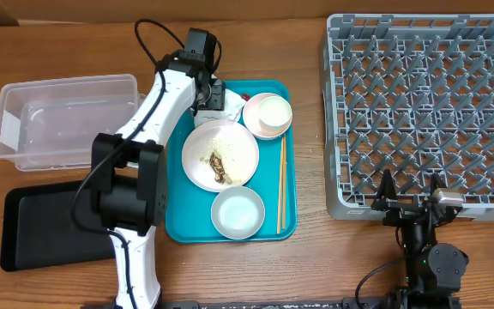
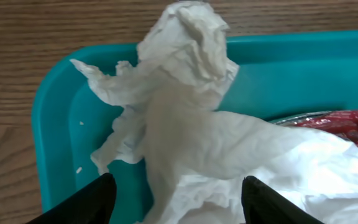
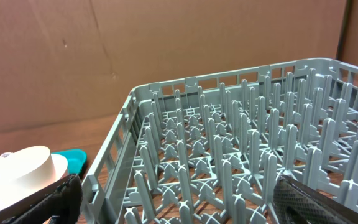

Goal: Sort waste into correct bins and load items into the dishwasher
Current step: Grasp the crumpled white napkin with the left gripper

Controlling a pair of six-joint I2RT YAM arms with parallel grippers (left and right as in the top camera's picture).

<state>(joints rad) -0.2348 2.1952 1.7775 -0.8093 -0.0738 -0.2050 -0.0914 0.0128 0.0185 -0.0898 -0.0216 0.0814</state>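
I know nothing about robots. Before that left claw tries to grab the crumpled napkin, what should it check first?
1. Napkin between the fingers: ok. The napkin lies between the left gripper fingers, on the teal tray.
2. Grip closed: not ok. The jaws stand apart on either side of it.
3. Red wrapper separate from the napkin: cannot tell. The napkin partly covers it.
4. Clear tub ready for waste: ok. Nothing shows inside it.
5. Right gripper out of the way: ok. It is open, over by the dish rack.
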